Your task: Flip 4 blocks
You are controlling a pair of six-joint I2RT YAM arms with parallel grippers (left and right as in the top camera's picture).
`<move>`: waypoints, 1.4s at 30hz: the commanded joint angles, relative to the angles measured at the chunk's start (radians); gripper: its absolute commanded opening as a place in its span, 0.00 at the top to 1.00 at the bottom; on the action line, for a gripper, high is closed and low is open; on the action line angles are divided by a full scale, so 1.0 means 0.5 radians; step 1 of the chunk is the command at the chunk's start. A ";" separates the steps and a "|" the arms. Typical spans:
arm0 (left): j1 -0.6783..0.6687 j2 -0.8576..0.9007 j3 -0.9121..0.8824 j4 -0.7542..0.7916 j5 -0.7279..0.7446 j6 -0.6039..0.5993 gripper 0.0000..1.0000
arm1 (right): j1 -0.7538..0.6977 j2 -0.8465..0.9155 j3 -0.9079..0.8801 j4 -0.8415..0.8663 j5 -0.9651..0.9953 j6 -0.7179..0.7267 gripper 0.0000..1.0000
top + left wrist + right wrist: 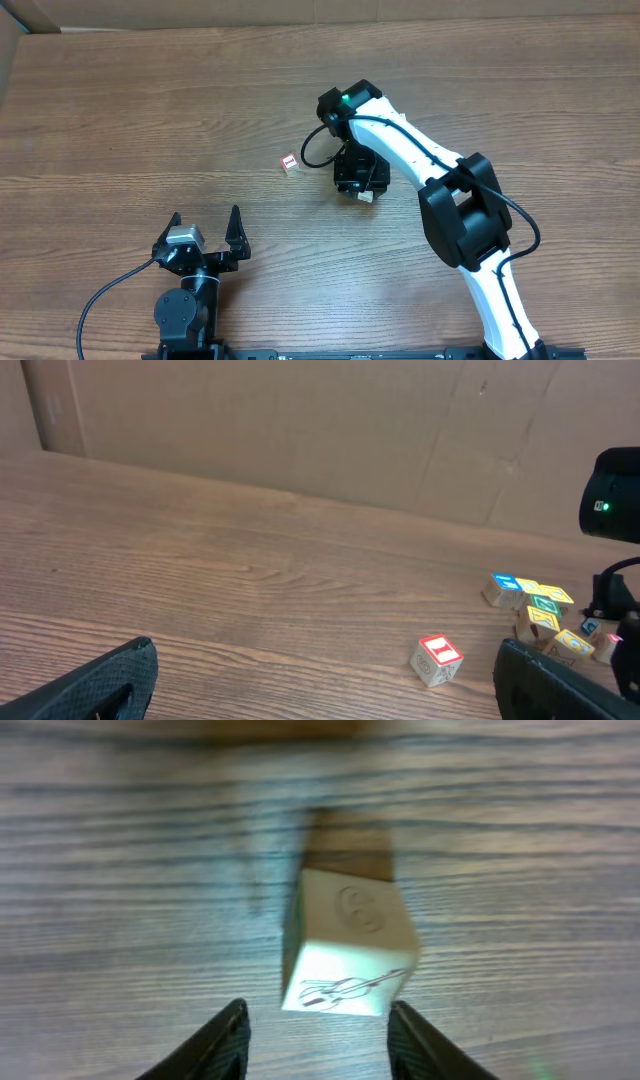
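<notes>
1. L claw [205, 214]: nearest us, well above the table [120, 120]; jaws wide apart, empty.
2. R claw [318, 1008]: we note fingers apart, gripping nothing. Pale block [350, 935] sits on the table btwn the tips, gap on its L side, violin sketch facing the cam.
3. Red-framed block [288, 162]: alone, just L of R claw, red face up.
4. Cluster of coloured cubes [535, 610]: farther on, by R arm.

Brown wood-grain table [150, 120], red-framed white block [437, 658], pale cube [348, 955] with dark line drawing, white-and-black arm [440, 170]
</notes>
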 commanded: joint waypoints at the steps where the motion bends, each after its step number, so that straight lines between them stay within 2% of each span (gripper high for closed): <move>1: -0.014 -0.018 -0.007 0.002 0.023 0.038 0.00 | -0.018 -0.036 0.042 0.005 -0.010 -0.011 0.51; 10: -0.014 -0.018 -0.007 0.002 0.023 0.038 0.00 | -0.143 -0.075 0.037 0.066 -0.014 0.057 0.40; 16: -0.014 -0.018 -0.007 0.002 0.023 0.038 0.00 | -0.143 -0.075 0.037 0.083 -0.058 0.057 0.55; 28: -0.014 -0.018 -0.007 0.002 0.023 0.038 0.00 | -0.109 -0.075 0.037 0.089 -0.074 0.047 0.53; 33: -0.014 -0.018 -0.007 0.002 0.023 0.038 0.00 | -0.109 -0.075 0.037 0.163 -0.221 -0.162 0.50; 42: -0.014 -0.018 -0.007 0.002 0.023 0.038 0.00 | -0.108 -0.075 0.037 0.148 -0.228 -0.168 0.48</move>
